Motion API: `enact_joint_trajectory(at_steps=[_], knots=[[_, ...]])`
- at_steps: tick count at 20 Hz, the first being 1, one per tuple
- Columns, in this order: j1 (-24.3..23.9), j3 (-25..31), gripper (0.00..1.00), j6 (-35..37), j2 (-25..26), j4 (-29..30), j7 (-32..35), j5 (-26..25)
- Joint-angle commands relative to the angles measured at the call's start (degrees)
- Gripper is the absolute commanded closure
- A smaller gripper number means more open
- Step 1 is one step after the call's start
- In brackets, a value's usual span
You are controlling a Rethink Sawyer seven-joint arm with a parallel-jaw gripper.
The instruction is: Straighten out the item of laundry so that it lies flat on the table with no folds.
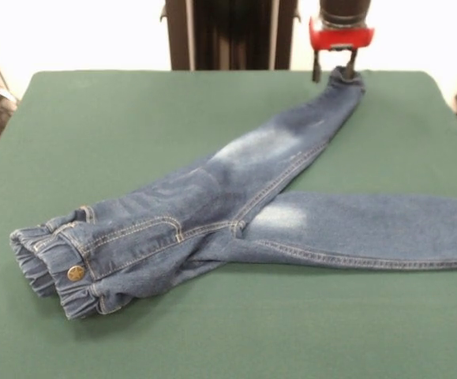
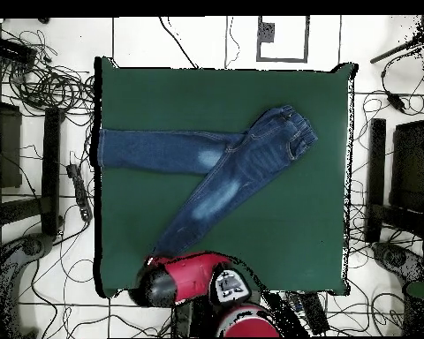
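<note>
The small blue jeans (image 1: 212, 205) lie on the green table (image 1: 133, 118). Their waistband with the brass button (image 1: 75, 273) is at the near left. One leg runs up to the far right, and its cuff (image 1: 345, 81) lies right under my gripper (image 1: 332, 75). The fingers stand apart: one finger (image 1: 349, 67) touches the cuff and the other hangs free beside it. The second leg (image 1: 386, 230) lies flat towards the right edge, and the first leg crosses over it at the thigh. In the overhead view the jeans (image 2: 224, 163) form a V, and my arm (image 2: 185, 278) hides the gripper.
The robot's pedestal (image 1: 232, 31) stands behind the table's far edge. Cables and stands (image 2: 48, 88) lie on the floor around the table. The second leg's cuff (image 2: 105, 146) reaches the table's side edge.
</note>
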Motion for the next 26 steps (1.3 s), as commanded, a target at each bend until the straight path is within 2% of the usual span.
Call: enact_joint_trajectory(at_steps=[1, 4, 9, 16, 26], knots=[[-5.32, 10.5, 0.0, 10.46, -3.88, -6.87, -2.94, 1.28], [-5.4, 10.68, 0.0, 13.5, -6.73, -6.66, -2.57, 1.55], [-6.03, 11.08, 0.0, 14.46, -8.24, -7.09, -2.65, 0.26], [-8.19, 14.35, 0.0, 20.2, -12.96, -5.57, -2.89, 3.07], [-5.91, 11.18, 0.0, 16.8, -8.51, -11.34, -2.4, -3.29]])
